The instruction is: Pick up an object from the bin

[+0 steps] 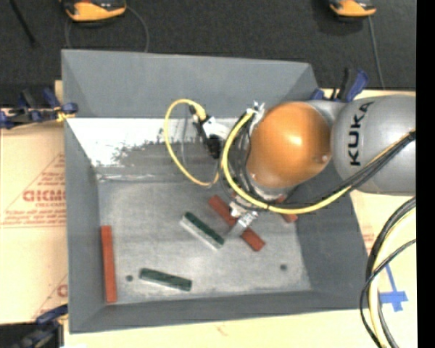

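Observation:
My gripper [243, 215] pokes out below the arm's orange cover, low over the middle of the bin floor. Directly under it lies a red-brown stick [252, 239], set diagonally; its upper end [219, 207] shows on the gripper's left and its lower end on the right. Whether this is one stick or two pieces is hidden by the gripper. Just left of it lies a dark green and grey bar [203, 229], also diagonal and close to the stick.
A second dark green bar [164, 279] lies near the front wall. A long red stick [108, 263] rests along the left wall. A small red piece [291, 217] peeks out under the arm on the right.

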Controlling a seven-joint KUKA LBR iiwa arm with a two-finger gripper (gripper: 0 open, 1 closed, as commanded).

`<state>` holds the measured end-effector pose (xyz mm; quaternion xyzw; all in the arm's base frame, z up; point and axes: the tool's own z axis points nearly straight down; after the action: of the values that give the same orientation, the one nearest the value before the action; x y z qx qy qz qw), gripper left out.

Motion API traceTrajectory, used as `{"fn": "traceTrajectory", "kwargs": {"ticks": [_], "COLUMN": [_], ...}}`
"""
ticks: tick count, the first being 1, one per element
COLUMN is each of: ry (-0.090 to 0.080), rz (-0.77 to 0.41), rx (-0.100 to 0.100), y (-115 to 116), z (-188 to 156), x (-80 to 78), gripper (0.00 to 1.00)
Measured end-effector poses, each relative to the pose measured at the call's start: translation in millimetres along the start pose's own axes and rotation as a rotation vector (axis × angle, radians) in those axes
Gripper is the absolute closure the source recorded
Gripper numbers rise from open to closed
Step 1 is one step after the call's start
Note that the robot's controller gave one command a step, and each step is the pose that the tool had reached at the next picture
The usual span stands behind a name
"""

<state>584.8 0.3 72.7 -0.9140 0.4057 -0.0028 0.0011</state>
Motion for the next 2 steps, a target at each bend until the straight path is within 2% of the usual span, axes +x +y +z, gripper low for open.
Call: {"fn": "traceTrajectory", "kwargs": {"ticks": [1, 2], "ry": [-0.003, 0.001], "rz": [-0.018, -0.017], "rx": [-0.001, 0.003], "y": [4.5, -3.9], "z": [-39.1, -121.5], "x": [-16.5, -10.9], "gripper": [1.00, 1.00]}}
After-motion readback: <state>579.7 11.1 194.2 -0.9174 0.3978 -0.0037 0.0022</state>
